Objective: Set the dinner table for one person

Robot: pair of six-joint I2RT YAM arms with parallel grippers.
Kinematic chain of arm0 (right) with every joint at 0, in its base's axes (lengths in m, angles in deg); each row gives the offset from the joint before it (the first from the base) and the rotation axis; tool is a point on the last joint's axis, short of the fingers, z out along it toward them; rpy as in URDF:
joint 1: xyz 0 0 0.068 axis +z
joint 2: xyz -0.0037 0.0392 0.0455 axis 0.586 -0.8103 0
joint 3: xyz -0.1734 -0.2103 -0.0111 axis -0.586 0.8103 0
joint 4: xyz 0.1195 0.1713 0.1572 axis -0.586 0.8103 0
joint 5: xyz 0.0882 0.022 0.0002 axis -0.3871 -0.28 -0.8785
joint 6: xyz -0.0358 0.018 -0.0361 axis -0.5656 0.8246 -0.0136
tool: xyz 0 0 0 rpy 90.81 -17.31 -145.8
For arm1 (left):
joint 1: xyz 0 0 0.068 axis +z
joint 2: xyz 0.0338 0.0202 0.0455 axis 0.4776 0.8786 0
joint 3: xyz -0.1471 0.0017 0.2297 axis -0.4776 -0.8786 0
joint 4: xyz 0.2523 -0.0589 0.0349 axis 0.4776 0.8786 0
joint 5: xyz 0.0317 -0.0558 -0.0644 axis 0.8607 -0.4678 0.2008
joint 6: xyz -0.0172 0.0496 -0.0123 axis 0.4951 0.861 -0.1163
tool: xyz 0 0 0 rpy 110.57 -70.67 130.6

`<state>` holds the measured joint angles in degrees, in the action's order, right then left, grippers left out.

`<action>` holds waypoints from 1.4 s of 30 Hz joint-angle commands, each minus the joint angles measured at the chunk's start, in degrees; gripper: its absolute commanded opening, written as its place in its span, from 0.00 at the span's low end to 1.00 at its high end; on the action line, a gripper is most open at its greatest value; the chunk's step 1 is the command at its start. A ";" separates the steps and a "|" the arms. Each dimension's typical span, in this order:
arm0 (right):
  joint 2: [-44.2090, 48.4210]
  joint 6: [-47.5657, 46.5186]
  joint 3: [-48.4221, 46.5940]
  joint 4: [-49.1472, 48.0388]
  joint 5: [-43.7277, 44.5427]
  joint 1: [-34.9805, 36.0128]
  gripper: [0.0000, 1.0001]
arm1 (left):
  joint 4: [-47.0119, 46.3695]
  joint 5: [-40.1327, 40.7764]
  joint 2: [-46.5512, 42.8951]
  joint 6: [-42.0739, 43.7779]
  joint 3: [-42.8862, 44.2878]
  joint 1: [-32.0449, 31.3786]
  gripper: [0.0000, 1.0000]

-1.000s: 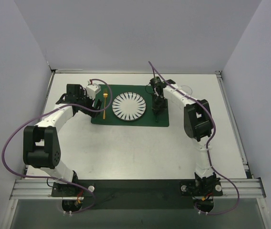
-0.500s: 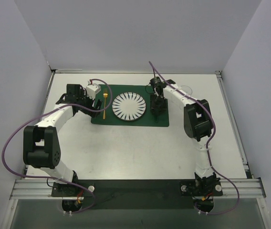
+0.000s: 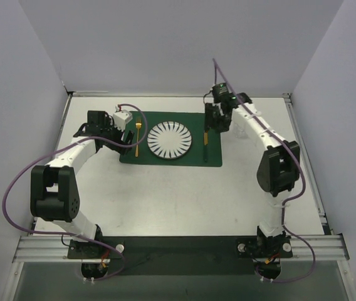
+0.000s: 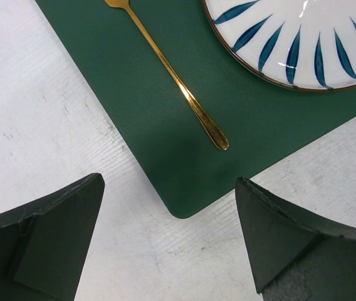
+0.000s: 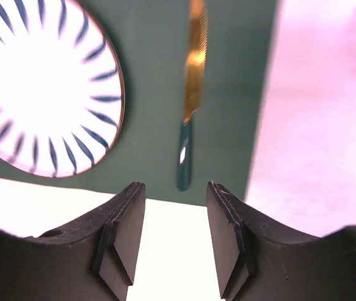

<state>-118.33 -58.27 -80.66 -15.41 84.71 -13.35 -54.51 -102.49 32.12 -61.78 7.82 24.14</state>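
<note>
The white dinner table (image 3: 165,194) holds a dark green placemat (image 3: 165,157). On the mat lie a white plate with blue stripes (image 3: 170,139), a gold fork (image 3: 138,139) left of it and a knife (image 3: 205,144) with a gold blade and dark handle right of it. My left gripper (image 3: 119,134) is open and empty at the mat's left edge, near the fork's handle (image 4: 190,103). My right gripper (image 3: 215,120) is open and empty, just behind the knife (image 5: 190,106). The plate also shows in both wrist views (image 4: 303,37) (image 5: 40,94).
Thin metal rails (image 3: 303,144) run along the table's edges, and grey-white walls close in on three sides. The arm bases sit on a dark strip (image 3: 178,248) at the near edge.
My right gripper has come off the knife and drawn back toward the far right. The knife now lies alone on the mat, right of the plate. The left arm has not moved.
</note>
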 commanded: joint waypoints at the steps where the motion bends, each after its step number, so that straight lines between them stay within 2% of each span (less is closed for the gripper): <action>1: 8.25 0.22 -2.16 1.97 0.24 -9.59 0.44 | -0.53 -0.99 -0.22 1.07 0.96 0.34 0.97; 6: 7.64 2.34 -1.98 1.44 -0.82 -20.83 0.44 | -0.62 -1.08 -0.14 1.16 0.87 0.43 0.97; 9: 3.44 3.22 -3.39 1.00 -1.87 -24.87 0.44 | -0.53 -0.99 -0.22 1.16 0.87 0.43 0.97; 18: -6.33 2.95 -8.57 -1.19 -6.09 -27.09 0.41 | -0.44 -0.82 0.30 1.25 0.96 0.60 0.97; 26: -8.36 3.57 -8.31 -2.78 -6.09 -27.09 0.39 | -0.44 -0.64 0.92 1.42 1.13 0.87 0.97; 33: -12.30 3.92 -10.86 -3.66 -7.59 -26.83 0.27 | -0.35 -0.64 1.18 1.34 1.13 0.78 0.97; 36: -13.46 4.80 -11.04 -3.65 -7.59 -26.92 0.15 | -0.35 -0.55 0.83 1.51 0.96 0.87 0.97; 37: -13.28 4.80 -10.86 -3.66 -7.41 -26.74 0.05 | -0.44 -0.64 0.74 1.51 0.96 0.87 0.97; 39: -12.58 4.63 -11.03 -3.83 -6.45 -26.31 0.00 | -0.53 -0.64 0.83 1.51 0.87 0.95 0.97; 42: -11.79 2.79 -13.93 -3.83 -2.94 -24.11 0.00 | -0.53 -0.82 1.18 1.42 1.13 0.87 0.97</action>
<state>-130.73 -54.27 -90.54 -20.81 78.44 -40.10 -54.44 -102.47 33.30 -60.80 7.82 24.56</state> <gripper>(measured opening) 0.056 0.974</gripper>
